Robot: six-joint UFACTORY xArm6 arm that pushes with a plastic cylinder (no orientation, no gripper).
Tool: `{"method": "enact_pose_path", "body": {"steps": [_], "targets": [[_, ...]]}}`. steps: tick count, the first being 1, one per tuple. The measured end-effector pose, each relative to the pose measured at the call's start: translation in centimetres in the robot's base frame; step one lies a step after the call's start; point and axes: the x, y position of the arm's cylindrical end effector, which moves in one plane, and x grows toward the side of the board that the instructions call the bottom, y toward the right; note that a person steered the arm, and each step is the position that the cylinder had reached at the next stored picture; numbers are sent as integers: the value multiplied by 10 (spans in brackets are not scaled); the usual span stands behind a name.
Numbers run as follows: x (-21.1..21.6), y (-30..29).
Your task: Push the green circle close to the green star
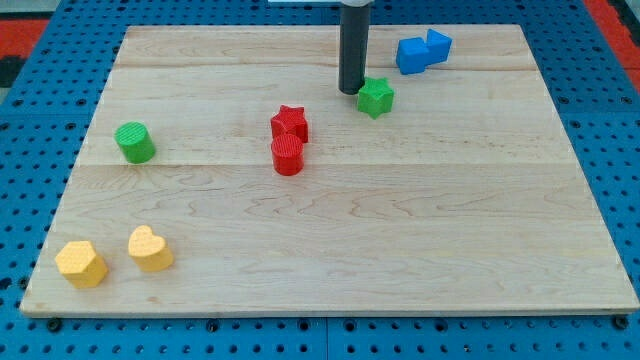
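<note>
The green circle (134,142) is a short cylinder at the view's left, on the wooden board (400,250). The green star (376,97) lies at the upper middle, far to the right of the circle. My tip (349,92) stands just left of the green star, almost touching it, and far from the green circle.
A red star (290,123) and a red cylinder (287,155) sit together in the middle, between the two green blocks. Two blue blocks (422,51) lie at the top right. A yellow hexagon (80,263) and a yellow heart (149,249) lie at the bottom left.
</note>
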Motion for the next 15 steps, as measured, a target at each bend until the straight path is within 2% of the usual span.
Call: {"method": "enact_pose_path", "body": {"steps": [1, 2, 3, 4, 5, 6, 7, 8, 9, 10, 11, 12, 13, 14, 15], "targets": [[6, 27], [57, 69], [81, 107], [78, 93], [32, 9], [9, -91], [4, -192], [24, -255], [57, -289], [78, -296], [94, -259], [126, -194], [151, -178], [165, -210], [172, -154]]}}
